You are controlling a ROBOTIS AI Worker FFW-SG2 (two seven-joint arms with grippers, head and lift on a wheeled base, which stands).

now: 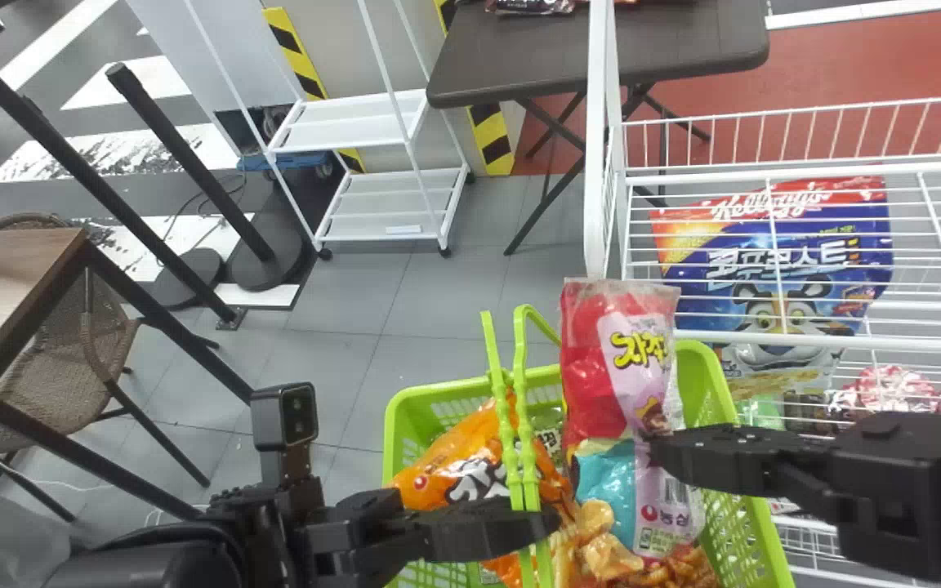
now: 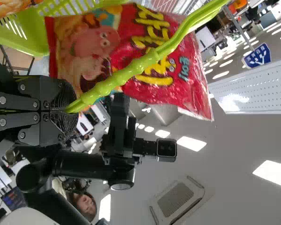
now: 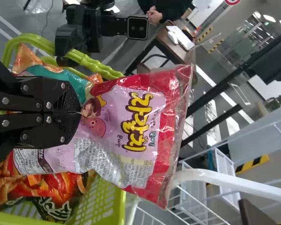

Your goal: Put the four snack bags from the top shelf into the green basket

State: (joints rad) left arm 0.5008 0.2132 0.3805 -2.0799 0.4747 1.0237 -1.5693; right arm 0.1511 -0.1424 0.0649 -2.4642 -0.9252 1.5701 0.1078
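At three o'clock in the head view, a big white wire shelf (image 1: 773, 175). At twelve o'clock to one o'clock, a dark counter (image 1: 519, 57), with small packs (image 1: 529, 6) on top, cut off by the edge. At five o'clock, the green basket (image 1: 736, 506), with other bags inside. At three o'clock, behind the wires, a blue cereal bag (image 1: 797, 269) with a red top, white letters and a striped cartoon cat. Toward four o'clock, red and white packs (image 1: 887, 392) behind more wires, names hard to make out.

Upright at the basket's opening, the red snack bag (image 1: 617, 359), gripped by the right gripper (image 1: 666, 447) at four o'clock. On the bag, a pink patch with fat yellow letters, lines of tiny print and a bar code. In the left wrist view, big yellow letters on red, partly behind a green handle. In the basket, toward six o'clock, an orange bag (image 1: 442, 461) with thick black letters. Near five o'clock, the left gripper (image 1: 548, 523), shut in front of the green handles (image 1: 519, 425). In the right wrist view, a black bag (image 3: 54, 208) with white letters, half covered. Low end of the red snack bag mixed in with other bags, depth hard to tell.
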